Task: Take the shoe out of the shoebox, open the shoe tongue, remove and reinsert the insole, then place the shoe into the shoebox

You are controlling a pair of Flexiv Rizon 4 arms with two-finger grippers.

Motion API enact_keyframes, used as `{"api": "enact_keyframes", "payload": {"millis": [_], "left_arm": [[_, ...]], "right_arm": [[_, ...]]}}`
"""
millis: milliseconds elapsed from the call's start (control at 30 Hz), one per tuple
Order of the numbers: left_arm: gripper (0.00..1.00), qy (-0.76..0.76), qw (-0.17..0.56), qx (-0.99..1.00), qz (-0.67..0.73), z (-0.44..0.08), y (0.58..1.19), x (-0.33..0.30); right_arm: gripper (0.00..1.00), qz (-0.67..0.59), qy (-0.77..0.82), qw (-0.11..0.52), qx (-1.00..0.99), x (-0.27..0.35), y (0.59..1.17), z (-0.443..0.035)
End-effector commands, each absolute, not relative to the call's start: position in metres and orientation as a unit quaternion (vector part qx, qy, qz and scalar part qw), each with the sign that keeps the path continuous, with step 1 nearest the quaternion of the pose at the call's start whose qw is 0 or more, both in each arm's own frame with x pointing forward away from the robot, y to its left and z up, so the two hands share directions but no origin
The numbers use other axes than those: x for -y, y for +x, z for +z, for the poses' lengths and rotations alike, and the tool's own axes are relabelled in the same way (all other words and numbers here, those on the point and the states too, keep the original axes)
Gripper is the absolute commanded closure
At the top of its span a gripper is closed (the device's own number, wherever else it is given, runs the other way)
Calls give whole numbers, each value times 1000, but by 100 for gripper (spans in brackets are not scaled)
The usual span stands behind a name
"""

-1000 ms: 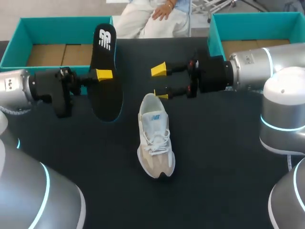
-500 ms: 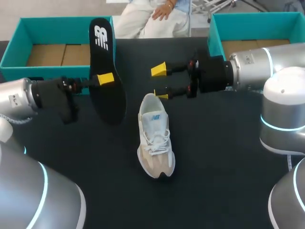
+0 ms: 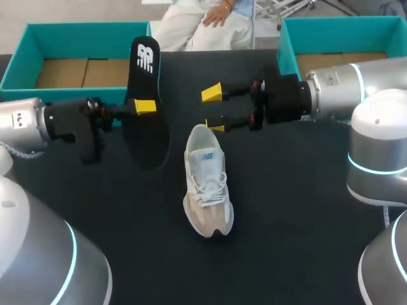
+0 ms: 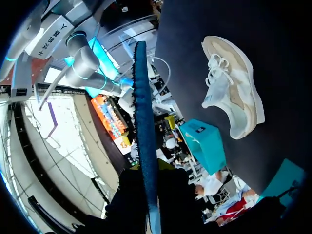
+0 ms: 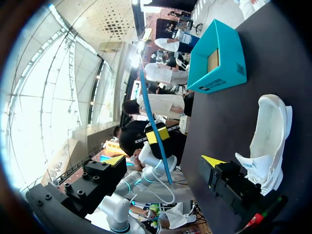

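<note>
A white and beige shoe (image 3: pixel 206 184) lies on the black table, heel toward the back. Its black insole (image 3: pixel 147 130) hangs in the air left of the shoe, roughly flat, with my left gripper (image 3: pixel 145 107) shut on its middle. In the left wrist view the insole (image 4: pixel 144 122) shows edge-on between the dark fingers, and the shoe (image 4: pixel 233 90) lies off to the side. My right gripper (image 3: pixel 215 109) hovers open just behind the shoe's heel, holding nothing. The right wrist view has the shoe (image 5: pixel 268 139) under that gripper (image 5: pixel 164 161) and the insole (image 5: pixel 155 129) ahead.
An open teal shoebox (image 3: pixel 82 28) stands at the back left, just behind the insole. A second teal box (image 3: pixel 337 24) stands at the back right behind my right arm. Bare black tabletop (image 3: pixel 280 210) lies around and in front of the shoe.
My left gripper has shifted a little to the right with the insole, toward the shoe, and the insole's tilt has changed slightly. The right arm and the shoe have not moved.
</note>
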State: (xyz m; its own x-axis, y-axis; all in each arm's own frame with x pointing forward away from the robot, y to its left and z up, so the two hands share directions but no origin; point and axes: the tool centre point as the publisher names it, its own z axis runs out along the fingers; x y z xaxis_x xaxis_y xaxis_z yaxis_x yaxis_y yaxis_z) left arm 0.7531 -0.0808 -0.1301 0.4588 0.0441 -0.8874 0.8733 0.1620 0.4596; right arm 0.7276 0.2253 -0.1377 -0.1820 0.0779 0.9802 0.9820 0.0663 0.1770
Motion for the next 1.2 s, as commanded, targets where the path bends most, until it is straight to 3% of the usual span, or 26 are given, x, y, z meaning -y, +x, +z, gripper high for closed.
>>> {"api": "enact_keyframes", "payload": {"millis": [33, 533, 667, 900, 1200], "left_arm": [[100, 542, 645, -421, -335, -129, 758, 87], [100, 539, 649, -422, -332, -133, 775, 116], [100, 544, 645, -417, -338, -137, 781, 125], [100, 531, 644, -430, -344, -142, 787, 137], [100, 522, 643, -433, -356, -142, 787, 142]], "right_arm": [[0, -507, -459, 445, 578, -230, 728, -139], [0, -516, -433, 436, 597, -263, 729, -140], [51, -512, -430, 440, 599, -268, 726, -141], [64, -517, -424, 442, 598, -273, 721, -146], [71, -519, -420, 451, 593, -276, 723, -154]]}}
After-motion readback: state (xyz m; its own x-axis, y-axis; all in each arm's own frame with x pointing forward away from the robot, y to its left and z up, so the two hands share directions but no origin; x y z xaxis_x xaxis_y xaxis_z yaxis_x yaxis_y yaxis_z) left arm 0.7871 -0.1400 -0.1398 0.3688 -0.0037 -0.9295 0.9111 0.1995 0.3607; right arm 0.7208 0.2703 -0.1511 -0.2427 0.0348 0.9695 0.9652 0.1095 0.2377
